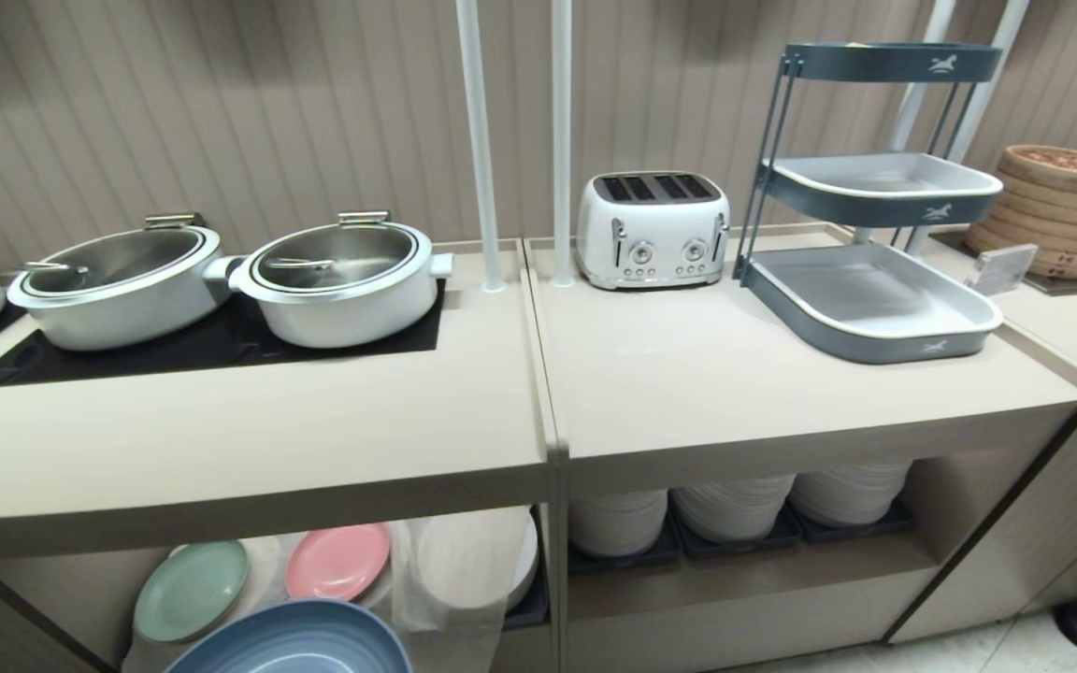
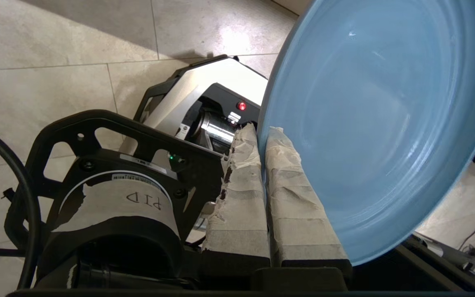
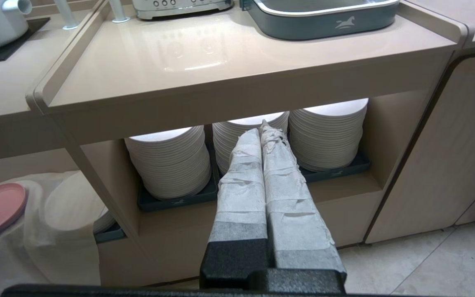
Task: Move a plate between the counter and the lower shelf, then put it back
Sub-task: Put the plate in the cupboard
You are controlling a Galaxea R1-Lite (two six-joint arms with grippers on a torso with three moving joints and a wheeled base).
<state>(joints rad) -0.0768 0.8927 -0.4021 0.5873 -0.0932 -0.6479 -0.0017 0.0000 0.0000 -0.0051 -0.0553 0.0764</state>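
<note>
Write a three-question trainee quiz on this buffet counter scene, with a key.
1. True or false: the left gripper is shut on the rim of the plate.
2. Which plate lies nearest the pink plate in the lower shelf? A) pale green plate B) a black plate C) a yellow plate
3. Fill in: on the counter, between the white poles and the tiered tray stand, stands a white ____.

Key: 1 true; 2 A; 3 toaster.
</note>
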